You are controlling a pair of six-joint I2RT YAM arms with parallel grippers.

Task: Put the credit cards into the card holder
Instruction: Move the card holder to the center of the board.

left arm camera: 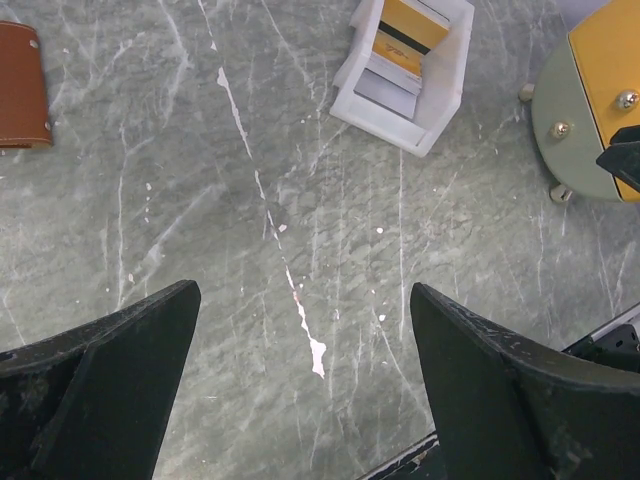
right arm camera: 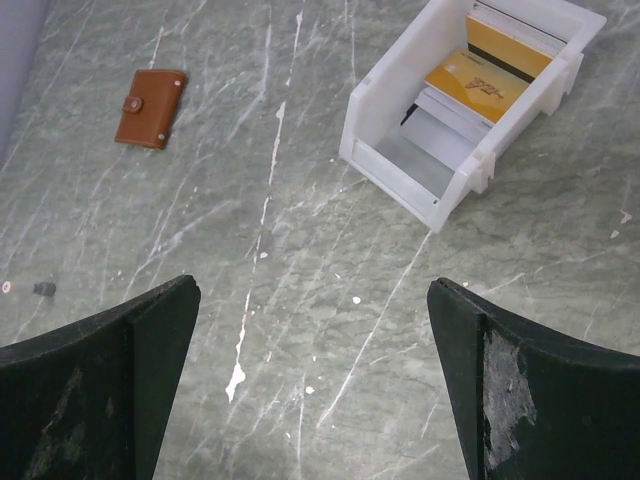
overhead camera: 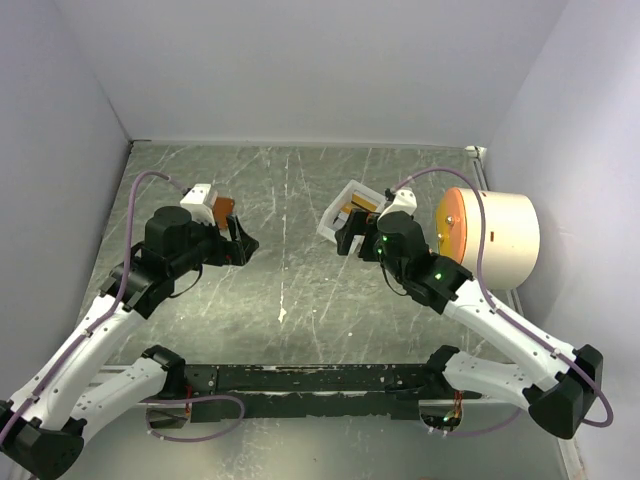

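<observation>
Several orange-yellow credit cards (right arm camera: 478,78) stand in a small white tray (right arm camera: 385,95); they also show in the left wrist view (left arm camera: 408,28) and the top view (overhead camera: 358,208). The brown card holder (right arm camera: 150,107) lies closed on the table, far left of the tray; it shows at the left wrist view's top left edge (left arm camera: 20,85) and partly behind the left arm in the top view (overhead camera: 222,208). My left gripper (overhead camera: 240,243) (left arm camera: 303,292) is open and empty over bare table. My right gripper (overhead camera: 350,236) (right arm camera: 312,287) is open and empty, just short of the tray.
A white drum with an orange-yellow face (overhead camera: 490,235) (left arm camera: 590,110) stands right of the tray (overhead camera: 327,225) (left arm camera: 380,108). Grey walls close the table at the back and sides. A black rail (overhead camera: 320,380) runs along the near edge.
</observation>
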